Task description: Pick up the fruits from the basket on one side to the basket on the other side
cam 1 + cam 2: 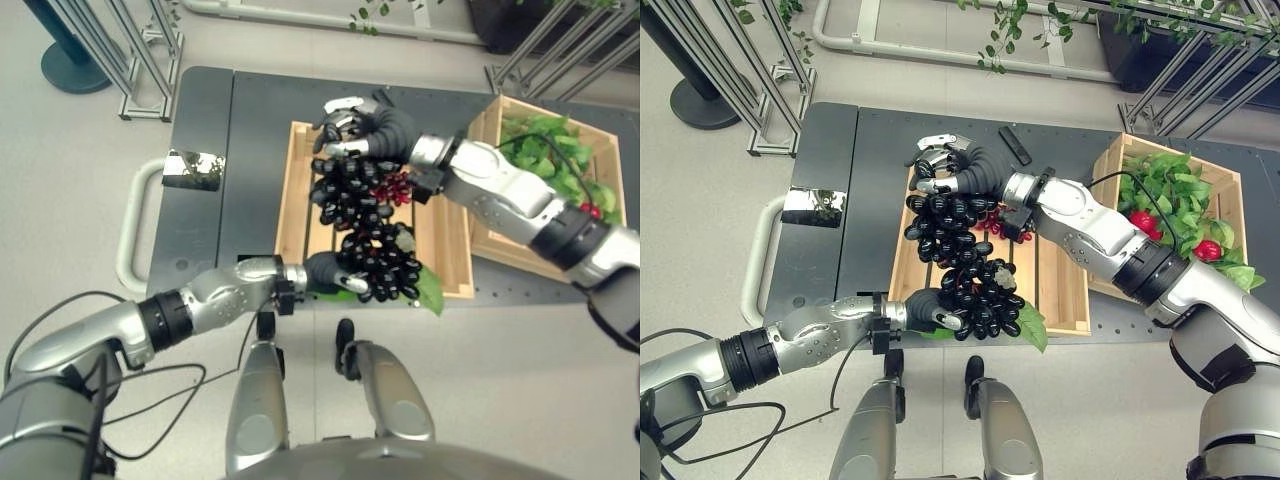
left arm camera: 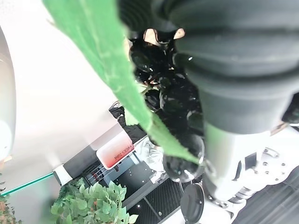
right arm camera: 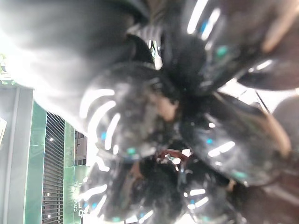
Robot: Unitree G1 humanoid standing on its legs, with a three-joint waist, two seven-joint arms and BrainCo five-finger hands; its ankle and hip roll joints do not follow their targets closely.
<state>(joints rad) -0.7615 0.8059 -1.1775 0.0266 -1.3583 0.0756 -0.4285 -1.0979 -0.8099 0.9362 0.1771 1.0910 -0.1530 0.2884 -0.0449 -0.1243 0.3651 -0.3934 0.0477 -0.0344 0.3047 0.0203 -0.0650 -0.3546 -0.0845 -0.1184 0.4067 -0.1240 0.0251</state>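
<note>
Here the right robot hand (image 1: 945, 170) curls its fingers round the far end of a bunch of black grapes (image 1: 965, 270), while the left robot hand (image 1: 930, 312) is under the near end, its fingers mostly hidden. The bunch hangs over the left wooden basket (image 1: 1055, 290) on the dark tabletop (image 1: 870, 170); the leafy right basket (image 1: 1220, 190) stands beside it.

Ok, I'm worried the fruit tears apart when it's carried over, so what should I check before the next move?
1. Right robot hand curled on top of the long bunch of black grapes: ok.
2. Left robot hand under the bunch's lower end: fingers mostly hidden, cannot tell.
3. Bunch hanging in one piece: ok.
4. Bunch clear of the slatted wooden crate: cannot tell.
5. Leaf-filled wooden crate has room: cannot tell.
</note>
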